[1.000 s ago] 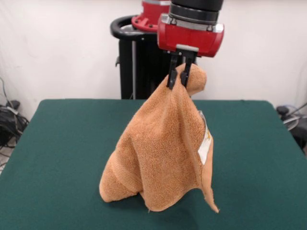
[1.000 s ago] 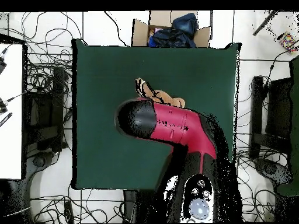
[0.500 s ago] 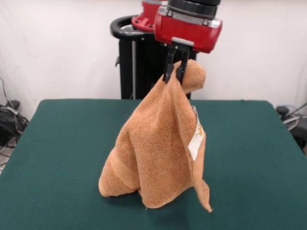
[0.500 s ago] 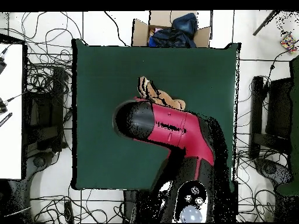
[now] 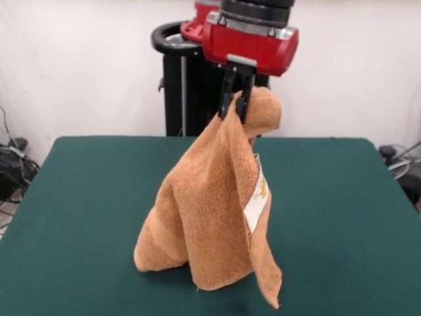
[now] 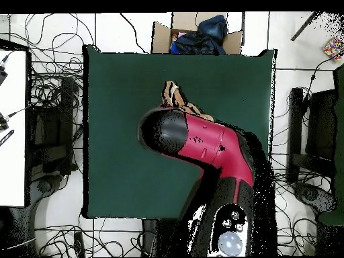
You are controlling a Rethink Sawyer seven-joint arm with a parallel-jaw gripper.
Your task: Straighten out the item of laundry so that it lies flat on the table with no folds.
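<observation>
Hanging from the black pincer [image 5: 232, 105], which is clamped on a pinch of its cloth, the orange-tan terry-cloth towel [image 5: 210, 210] droops in folds, lower end bunched on the dark green felt bench [image 5: 79, 197]. Flattening seems wholly undone.

An open cardboard box [image 6: 195, 37] stuffed with dark blue cloth [image 6: 205, 30] sits at the top centre of the overhead view, black cables [image 6: 50, 101] tangle across the white floor [image 6: 121, 27] at left.
</observation>
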